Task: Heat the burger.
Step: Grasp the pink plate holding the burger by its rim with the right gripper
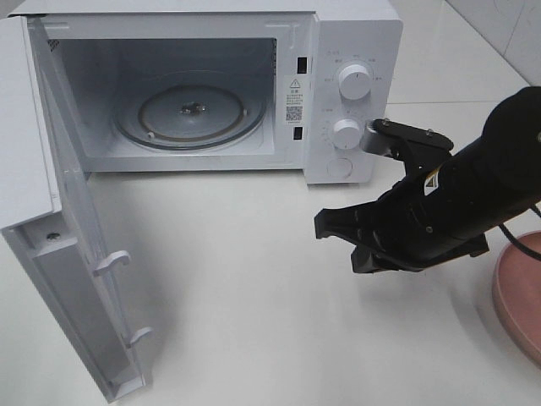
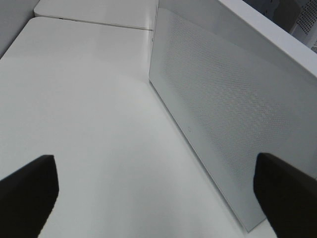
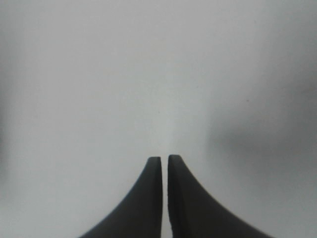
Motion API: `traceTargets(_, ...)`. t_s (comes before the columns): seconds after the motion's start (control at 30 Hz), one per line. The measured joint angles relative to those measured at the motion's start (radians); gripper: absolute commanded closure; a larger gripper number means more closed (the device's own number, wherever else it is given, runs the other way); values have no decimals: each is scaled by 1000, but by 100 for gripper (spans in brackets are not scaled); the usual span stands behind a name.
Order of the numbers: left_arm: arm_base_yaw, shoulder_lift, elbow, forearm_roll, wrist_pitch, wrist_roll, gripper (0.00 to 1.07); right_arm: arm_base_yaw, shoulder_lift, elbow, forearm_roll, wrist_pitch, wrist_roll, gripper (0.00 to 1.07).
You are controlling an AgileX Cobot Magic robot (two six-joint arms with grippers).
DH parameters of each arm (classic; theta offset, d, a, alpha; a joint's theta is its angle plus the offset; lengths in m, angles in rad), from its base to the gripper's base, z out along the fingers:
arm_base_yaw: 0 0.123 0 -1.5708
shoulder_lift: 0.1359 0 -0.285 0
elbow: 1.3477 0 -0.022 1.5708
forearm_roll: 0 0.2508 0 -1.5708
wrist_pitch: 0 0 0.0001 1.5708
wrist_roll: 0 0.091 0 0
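Watching the high camera, I see the white microwave oven (image 1: 338, 51) with its door (image 1: 68, 279) swung wide and the round glass turntable (image 1: 190, 114) inside. My right gripper (image 1: 323, 225) hovers over the white table (image 1: 237, 279), fingers pressed together. My left gripper (image 2: 153, 198) sits beside the door's outer face, fingers spread apart. I cannot see the burger in any view. A pink plate's (image 1: 517, 296) edge shows at the right.

Exterior high camera sat above the front, looked down on microwave (image 1: 220, 85), open door (image 1: 76, 279) and bench (image 1: 254, 296), mid-range. Left wrist camera looked low along the bench past left claw (image 2: 153, 196), close to the door's outer face. Right wrist camera faced the bench over right claw (image 3: 165, 166), very near, blurred. Exterior and left wrist shared door and bench; right wrist shared bench only.
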Motion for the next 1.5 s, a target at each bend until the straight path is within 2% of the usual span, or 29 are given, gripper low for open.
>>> traceTargets(0.23, 0, 0, 0, 0, 0, 0, 6, 0, -64, -47, -145, 249, -3, 97)
traceTargets(0.33, 0, 0, 0, 0, 0, 0, 6, 0, -80, -49, -158, 271, -7, 96)
traceTargets(0.4, 0, 0, 0, 0, 0, 0, 6, 0, -134, -50, -198, 314, -24, 87)
traceTargets(0.43, 0, 0, 0, 0, 0, 0, 6, 0, -134, -50, -198, 314, -24, 87)
traceTargets(0.5, 0, 0, 0, 0, 0, 0, 6, -2, -187, -50, -245, 343, -27, 64)
traceTargets(0.53, 0, 0, 0, 0, 0, 0, 6, -2, -187, -50, -245, 343, -27, 64)
traceTargets(0.57, 0, 0, 0, 0, 0, 0, 6, -3, -200, -50, -257, 349, -27, 57)
traceTargets(0.6, 0, 0, 0, 0, 0, 0, 6, -3, -216, -50, -282, 365, -27, 46)
traceTargets(0.7, 0, 0, 0, 0, 0, 0, 6, -4, -223, -50, -292, 371, -27, 41)
traceTargets(0.73, 0, 0, 0, 0, 0, 0, 6, -4, -233, -50, -312, 378, -27, 30)
traceTargets(0.77, 0, 0, 0, 0, 0, 0, 6, -4, -233, -50, -312, 378, -27, 30)
traceTargets(0.8, 0, 0, 0, 0, 0, 0, 6, -5, -235, -50, -331, 386, -27, 21)
traceTargets(0.83, 0, 0, 0, 0, 0, 0, 6, -8, -237, -50, -336, 392, -27, 19)
traceTargets(0.97, 0, 0, 0, 0, 0, 0, 6, -40, -237, -50, -349, 406, -27, 17)
traceTargets(1.03, 0, 0, 0, 0, 0, 0, 6, -102, -237, -50, -357, 446, -38, 18)
traceTargets(1.27, 0, 0, 0, 0, 0, 0, 6, -195, -237, -50, -358, 479, -83, 21)
traceTargets(1.5, 0, 0, 0, 0, 0, 0, 6, -299, -238, 14, -360, 464, -126, 24)
